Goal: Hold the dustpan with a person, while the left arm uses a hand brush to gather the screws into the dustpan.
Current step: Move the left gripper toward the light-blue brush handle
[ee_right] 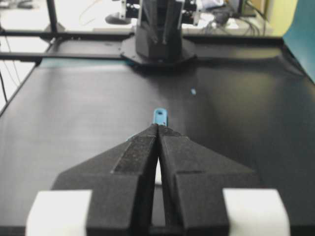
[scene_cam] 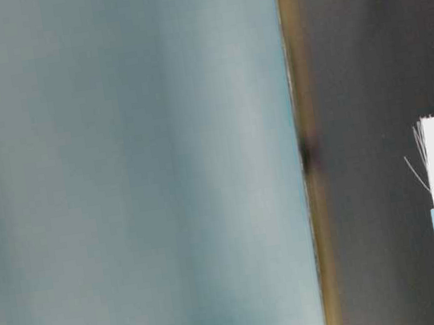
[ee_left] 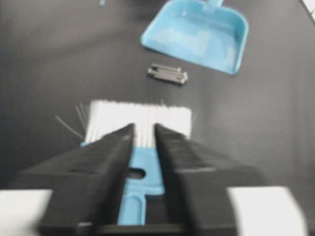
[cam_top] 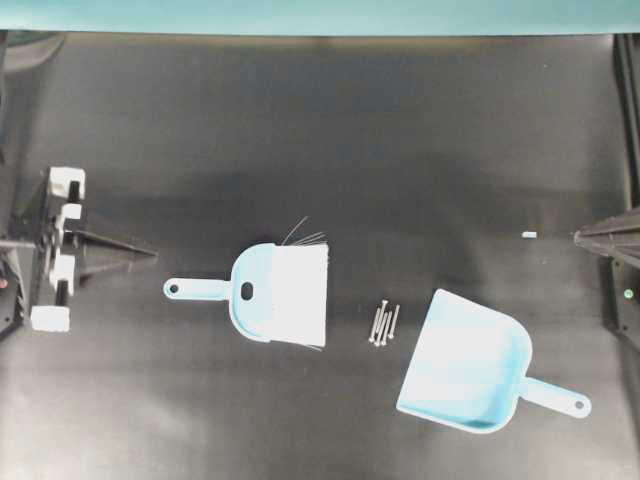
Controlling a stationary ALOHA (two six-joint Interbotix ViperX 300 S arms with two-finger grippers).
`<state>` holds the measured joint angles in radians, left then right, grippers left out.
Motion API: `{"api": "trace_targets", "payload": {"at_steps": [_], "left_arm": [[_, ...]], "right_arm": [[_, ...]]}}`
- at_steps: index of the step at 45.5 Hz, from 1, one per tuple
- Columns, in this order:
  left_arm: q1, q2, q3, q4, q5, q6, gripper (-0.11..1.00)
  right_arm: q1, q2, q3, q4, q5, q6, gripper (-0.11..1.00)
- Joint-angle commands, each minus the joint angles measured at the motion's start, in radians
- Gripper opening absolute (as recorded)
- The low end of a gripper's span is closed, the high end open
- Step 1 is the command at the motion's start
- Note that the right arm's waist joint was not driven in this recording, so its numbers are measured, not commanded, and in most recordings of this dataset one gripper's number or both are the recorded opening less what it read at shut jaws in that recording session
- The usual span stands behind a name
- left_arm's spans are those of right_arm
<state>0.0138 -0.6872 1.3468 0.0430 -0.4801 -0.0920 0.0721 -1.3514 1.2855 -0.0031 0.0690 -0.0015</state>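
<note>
Bench: black matte bench (cam_top: 300, 130), teal wall behind.
Brush: light blue plastic hand brush (cam_top: 270, 293) lies flat, handle toward left pincer (cam_top: 150, 250) for grabbing.
Screws: silvery metal screws (cam_top: 384, 323) bunched between brush and light blue plastic dustpan (cam_top: 465, 365), mouth facing them.
Pincers: left partly spread, empty; right pincer (ee_right: 158, 129) pressed together, empty.

"What lies on the black mat (cam_top: 330, 130)?"
"A tiny pale scrap (cam_top: 529, 234), far over on the right."
"And beyond the mat?"
"A teal backdrop (cam_top: 320, 15) along the far edge, and cables and equipment past another edge."
</note>
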Motion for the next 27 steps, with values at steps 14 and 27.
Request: {"api": "trace_targets", "payload": {"at_steps": [14, 27], "left_arm": [[-0.020, 0.310, -0.011, 0.003, -0.169, 0.012, 0.82], [-0.021, 0.623, -0.058, 0.003, -0.342, 0.012, 0.81]], "right_arm": [[0.000, -0.038, 0.021, 0.002, 0.029, 0.002, -0.01], [0.000, -0.051, 0.026, 0.002, 0.049, 0.006, -0.01]]}}
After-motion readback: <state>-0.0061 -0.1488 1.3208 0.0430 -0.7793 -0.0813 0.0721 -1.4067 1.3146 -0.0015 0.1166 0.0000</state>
